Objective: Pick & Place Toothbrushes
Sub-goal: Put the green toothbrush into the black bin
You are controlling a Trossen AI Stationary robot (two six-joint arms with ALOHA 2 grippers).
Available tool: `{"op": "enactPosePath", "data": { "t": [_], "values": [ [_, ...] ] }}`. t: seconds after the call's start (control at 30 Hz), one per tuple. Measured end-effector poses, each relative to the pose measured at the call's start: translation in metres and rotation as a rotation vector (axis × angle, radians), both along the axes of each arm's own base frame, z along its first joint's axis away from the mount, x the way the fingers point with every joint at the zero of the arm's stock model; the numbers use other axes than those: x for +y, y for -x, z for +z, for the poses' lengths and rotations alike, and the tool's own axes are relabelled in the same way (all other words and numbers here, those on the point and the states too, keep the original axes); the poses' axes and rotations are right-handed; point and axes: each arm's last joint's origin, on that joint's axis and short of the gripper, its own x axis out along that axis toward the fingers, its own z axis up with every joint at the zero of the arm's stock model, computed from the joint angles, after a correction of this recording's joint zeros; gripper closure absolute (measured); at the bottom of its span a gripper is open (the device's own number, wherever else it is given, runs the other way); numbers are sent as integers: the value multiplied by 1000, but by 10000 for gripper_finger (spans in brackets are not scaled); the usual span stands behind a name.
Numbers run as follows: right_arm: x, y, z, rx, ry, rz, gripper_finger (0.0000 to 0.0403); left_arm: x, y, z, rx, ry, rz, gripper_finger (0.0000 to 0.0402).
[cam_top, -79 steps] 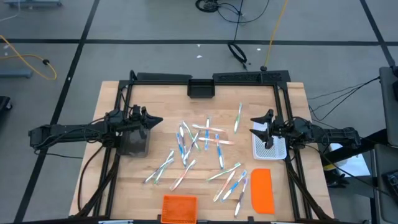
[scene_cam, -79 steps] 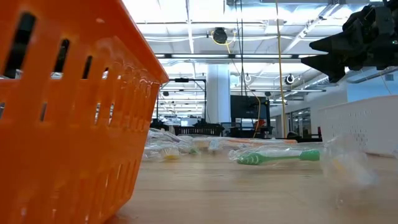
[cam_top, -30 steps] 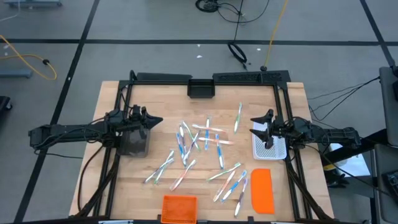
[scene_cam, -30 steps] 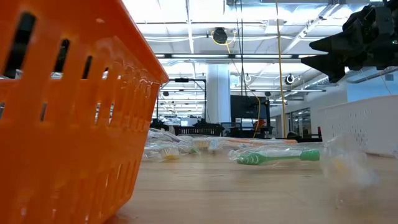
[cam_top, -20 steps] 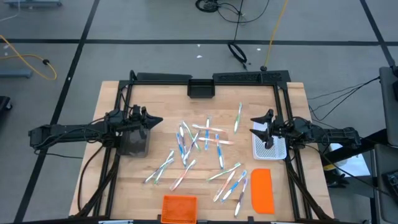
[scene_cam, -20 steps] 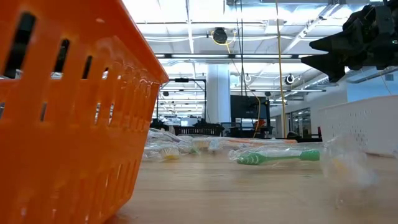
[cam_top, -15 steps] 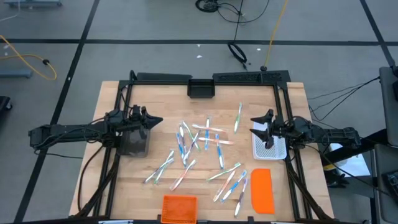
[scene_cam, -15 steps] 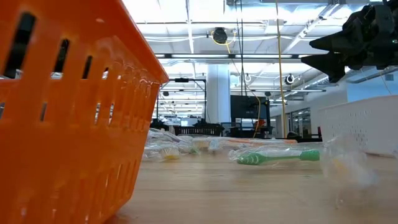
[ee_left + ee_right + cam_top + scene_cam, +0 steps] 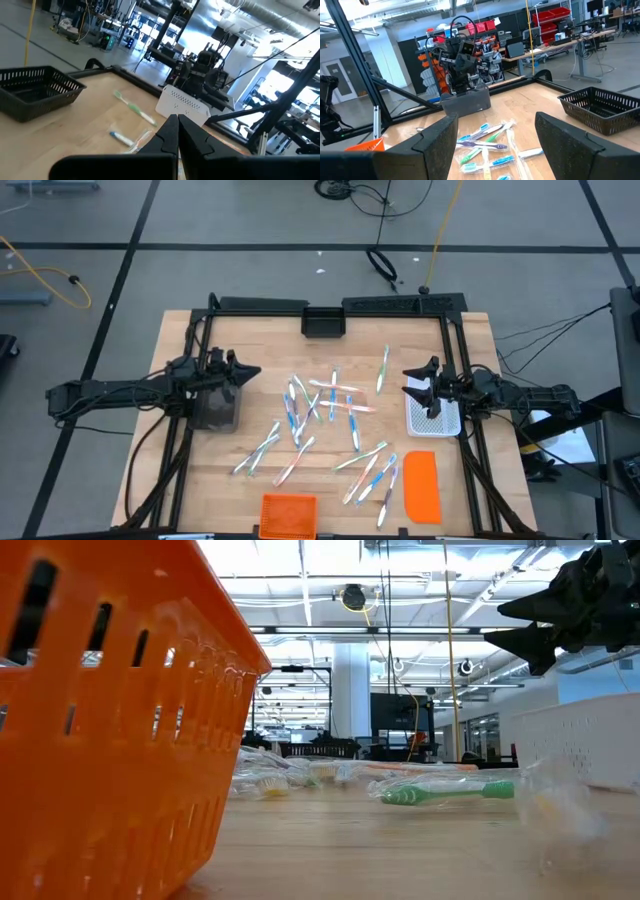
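Observation:
Several toothbrushes (image 9: 330,420) in clear wrappers lie flat and scattered over the middle of the wooden table; they also show in the right wrist view (image 9: 485,145), and a green toothbrush (image 9: 445,793) shows in the low view. My left gripper (image 9: 256,373) hovers shut at the table's left, above a dark grey bin (image 9: 215,410); its fingers (image 9: 177,131) are closed together. My right gripper (image 9: 414,379) hovers open at the table's right, above a white mesh basket (image 9: 435,420), with nothing between its fingers (image 9: 445,135). Both point toward the toothbrushes.
An orange basket (image 9: 289,515) stands at the near edge and fills the left of the low view (image 9: 110,720). A flat orange lid (image 9: 421,485) lies near right. A black basket (image 9: 323,321) sits at the far edge. A black frame (image 9: 455,380) runs along the table's sides.

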Motion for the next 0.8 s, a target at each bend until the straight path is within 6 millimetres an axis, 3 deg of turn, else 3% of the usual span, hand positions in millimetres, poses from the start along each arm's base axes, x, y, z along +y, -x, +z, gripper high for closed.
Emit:
{"op": "enactPosePath", "data": {
  "t": [0.27,0.53,0.8],
  "values": [
    [0,0,0,-4,-14,1,145,0,2,11,-115,-32,9,398],
    [0,0,0,-18,-133,12,145,0,2,10,-88,-97,38,398],
    [0,0,0,-18,-136,12,145,1,2,10,-71,-173,75,398]
  ]
}}
